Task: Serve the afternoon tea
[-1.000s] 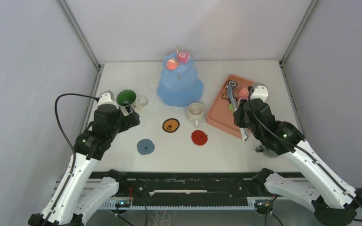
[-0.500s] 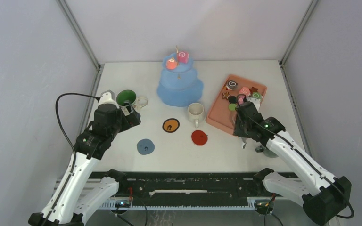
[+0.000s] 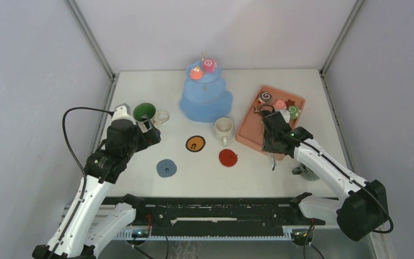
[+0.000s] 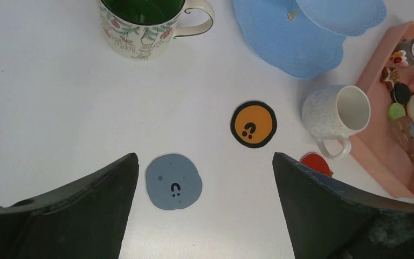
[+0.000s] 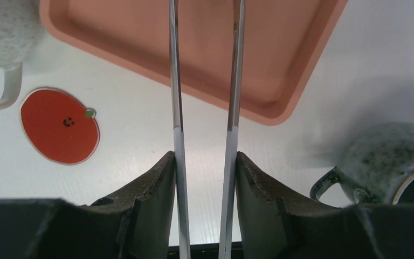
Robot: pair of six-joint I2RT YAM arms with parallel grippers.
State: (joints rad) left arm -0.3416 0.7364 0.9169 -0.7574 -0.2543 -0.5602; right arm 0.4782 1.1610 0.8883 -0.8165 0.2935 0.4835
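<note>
Tiny colourful pastries [image 3: 279, 104] lie clustered at the upper end of the salmon-pink rectangular tray [image 3: 249, 131], right of centre in the overhead view. My right gripper [image 5: 205, 162] pinches slim metal tongs [image 5: 173, 81], blades parted above the tray; my left gripper [image 4: 202, 162] hangs spread wide, empty. I'd carry the tips up-frame, straddle one pastry squarely, then squeeze gently so it doesn't squirt out.

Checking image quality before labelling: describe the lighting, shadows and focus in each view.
Top external: even, soft light, faint shadows. Left wrist: table sharp, left gripper's fingers dark and featureless. Right wrist: tweezers crisp, soft shadow beside the grey mug.
</note>
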